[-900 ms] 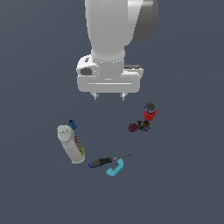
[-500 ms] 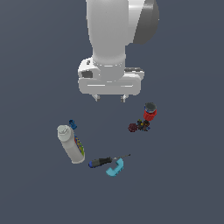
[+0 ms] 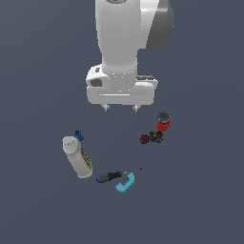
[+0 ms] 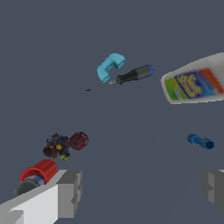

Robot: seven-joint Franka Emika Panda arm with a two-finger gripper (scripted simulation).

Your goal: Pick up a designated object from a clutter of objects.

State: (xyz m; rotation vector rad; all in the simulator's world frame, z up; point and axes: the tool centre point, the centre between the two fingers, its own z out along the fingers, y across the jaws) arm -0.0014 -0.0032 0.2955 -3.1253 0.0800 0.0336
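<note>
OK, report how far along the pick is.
Nothing is grasped yet. The gripper hangs open and empty above the floor, up and to the exterior view's left of the dark speckled clump, which lies beside the maroon ball. Descent, grasp and lift all remain.

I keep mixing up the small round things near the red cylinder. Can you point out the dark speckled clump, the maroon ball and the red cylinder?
dark speckled clump (image 4: 57,147), wrist view, on its knobbly middle.
maroon ball (image 4: 78,140), wrist view, on the centre of its round face.
red cylinder (image 3: 163,123), exterior view, on its red side wall below the grey top.
</note>
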